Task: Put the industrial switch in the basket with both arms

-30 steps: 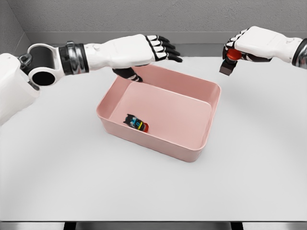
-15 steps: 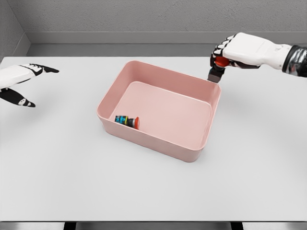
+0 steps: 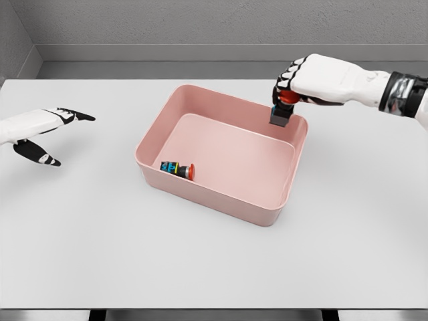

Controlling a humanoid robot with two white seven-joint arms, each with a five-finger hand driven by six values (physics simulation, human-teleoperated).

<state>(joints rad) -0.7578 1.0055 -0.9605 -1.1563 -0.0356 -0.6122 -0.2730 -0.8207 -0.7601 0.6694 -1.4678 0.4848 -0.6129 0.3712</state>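
Gripping an industrial switch [image 3: 281,111] with a red button and dark body, your right hand [image 3: 309,79] hangs over the far right corner of the pink basket [image 3: 286,198], fingers curled round the part; the switch sits just above the rim there, not yet inside; a second switch [image 3: 178,169] lies on its side on the basket floor near the front left wall; your left hand [image 3: 41,127] hovers over the white table [image 3: 87,247] at the left edge, fingers spread and holding nothing.

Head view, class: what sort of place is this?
Probably a simulated test bench: a bare white table, plain grey walls, one pink basket, and a white right robot hand carrying an industrial switch.
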